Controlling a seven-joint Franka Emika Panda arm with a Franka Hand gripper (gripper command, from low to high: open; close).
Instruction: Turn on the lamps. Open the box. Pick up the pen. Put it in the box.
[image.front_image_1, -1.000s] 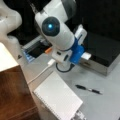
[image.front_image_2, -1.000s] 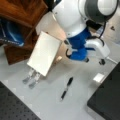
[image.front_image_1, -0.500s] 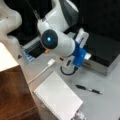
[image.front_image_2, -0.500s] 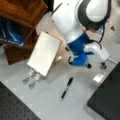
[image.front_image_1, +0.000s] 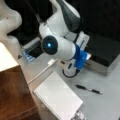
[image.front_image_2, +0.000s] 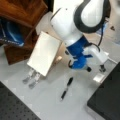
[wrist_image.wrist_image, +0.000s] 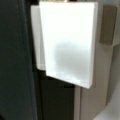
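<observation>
The end effector (image.front_image_2: 101, 68) (fully open) hovers at the closed box's (image.front_image_1: 105, 53) front, the pen (image.front_image_2: 66, 88) lying apart on the bench (image.front_image_2: 45, 100).

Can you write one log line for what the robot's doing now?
hand: at box latch | box: shut | pen: on table, untouched

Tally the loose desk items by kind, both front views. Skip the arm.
Pen: 1
Notebook: 1
Box, lid shut: 1
White cable: 1
Total: 4
</observation>
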